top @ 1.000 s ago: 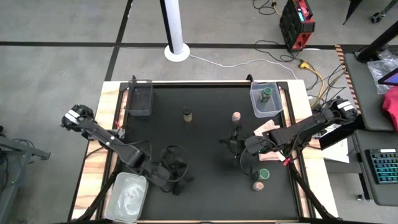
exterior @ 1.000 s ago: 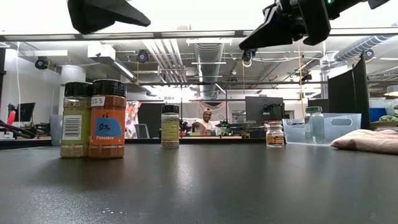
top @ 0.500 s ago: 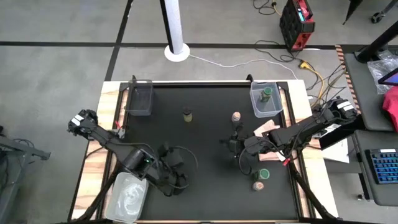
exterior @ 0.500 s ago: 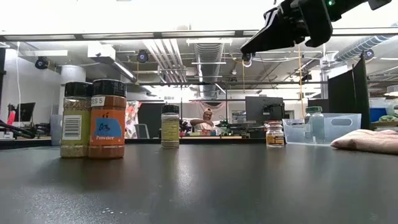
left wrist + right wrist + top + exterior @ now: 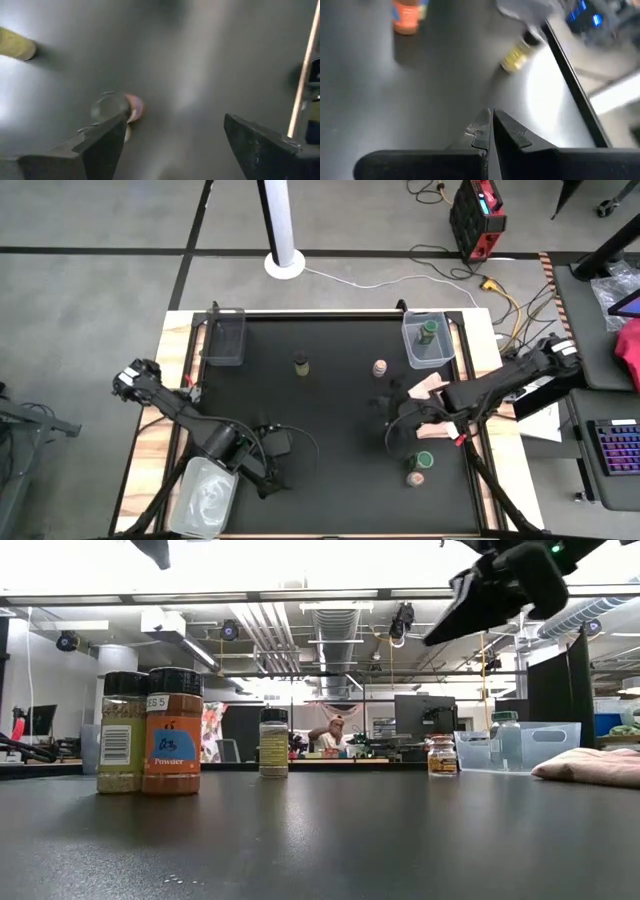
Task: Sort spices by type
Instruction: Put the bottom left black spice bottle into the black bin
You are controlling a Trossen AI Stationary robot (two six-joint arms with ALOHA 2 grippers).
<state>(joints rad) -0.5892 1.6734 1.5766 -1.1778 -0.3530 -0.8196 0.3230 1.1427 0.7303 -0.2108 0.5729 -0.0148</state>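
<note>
The left end effector [image 5: 268, 480], fingers spread wide and empty, has pulled back toward the near left corner of the black table [image 5: 330, 470], just beside the clear plastic tub [image 5: 205, 493], so no jar is in hand. Two small cylindrical jars [image 5: 301, 363] stand mid-table and one green-lidded jar sits in the far right tub [image 5: 425, 340]. The right end effector [image 5: 392, 412], fingers pressed together and empty, has drifted rightward above the matte table, near the green-lidded and pale-lidded pair [image 5: 419, 468].
</note>
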